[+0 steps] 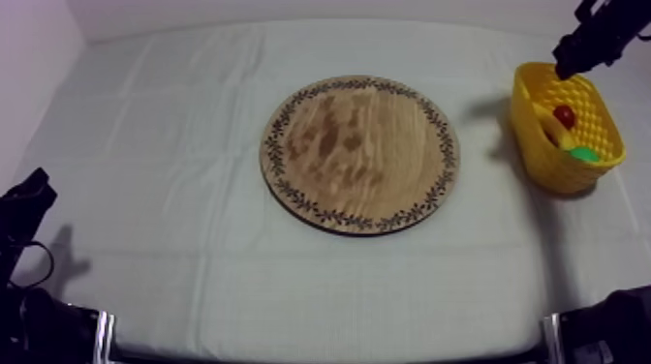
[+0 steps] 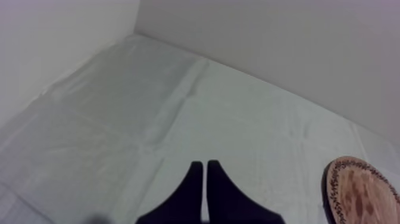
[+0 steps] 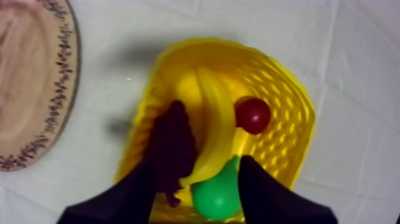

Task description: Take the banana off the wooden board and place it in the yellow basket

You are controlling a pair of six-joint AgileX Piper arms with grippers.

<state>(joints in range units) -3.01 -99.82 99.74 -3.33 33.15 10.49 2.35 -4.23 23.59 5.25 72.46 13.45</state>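
Observation:
The banana (image 3: 214,128) lies in the yellow basket (image 3: 286,101) beside a small red fruit (image 3: 253,115), a green pear (image 3: 217,193) and a dark bunch of grapes (image 3: 174,143). My right gripper (image 3: 197,164) hovers over the basket, open, its fingers apart on either side of the banana and not touching it. From above, the right gripper (image 1: 569,64) hangs over the far rim of the basket (image 1: 539,116) at the table's right. The round wooden board (image 1: 359,152) lies bare at the centre. My left gripper (image 2: 205,165) is shut on nothing, low at the left (image 1: 29,194).
The board's patterned rim (image 3: 59,107) lies a short way from the basket, with bare cloth between them. The back wall (image 2: 268,42) runs close behind the table. Open cloth surrounds the board on every side.

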